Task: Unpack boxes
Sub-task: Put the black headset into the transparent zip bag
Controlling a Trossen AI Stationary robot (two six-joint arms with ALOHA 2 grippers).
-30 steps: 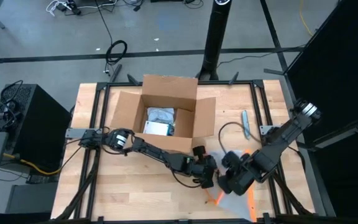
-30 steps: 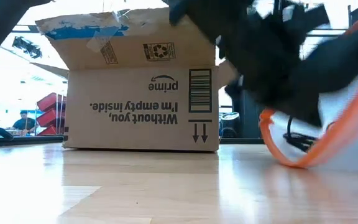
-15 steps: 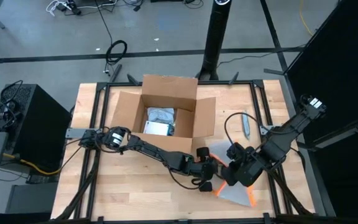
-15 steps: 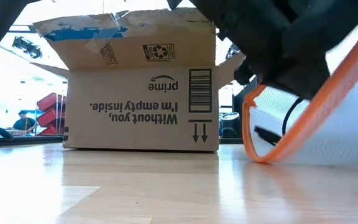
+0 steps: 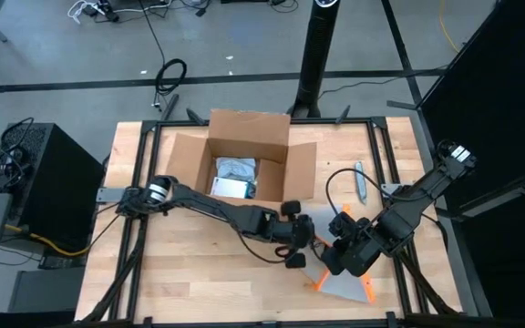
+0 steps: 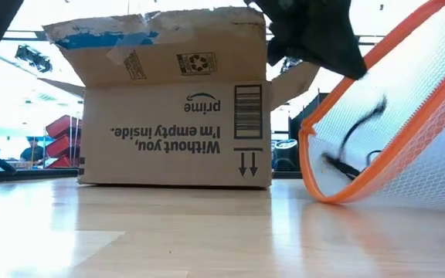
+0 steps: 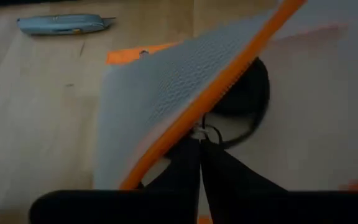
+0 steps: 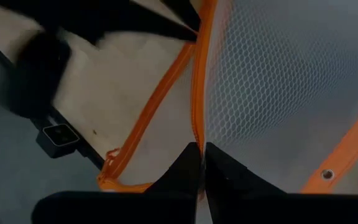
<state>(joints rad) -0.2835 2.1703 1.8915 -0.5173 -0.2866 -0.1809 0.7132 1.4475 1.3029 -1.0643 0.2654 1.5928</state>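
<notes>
Your cardboard box (image 5: 244,169) sits open at the back middle of the table (image 5: 199,273), items still inside. In front of it to the right, both grippers hold a mesh pouch (image 5: 343,273) tilted up off the wood. The left gripper (image 7: 201,138) is pressed together on the pouch's orange zipper edge (image 7: 204,106); the right gripper (image 8: 201,152) pinches the same edge. If you pull unevenly, the thin trim may slip free, and the pouch could drop. A utility knife (image 5: 360,182) lies nearby.

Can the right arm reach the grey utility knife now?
Probably not yet: the right gripper is shut on the orange-edged pouch, like the left gripper. The knife lies uncovered nearby.
</notes>
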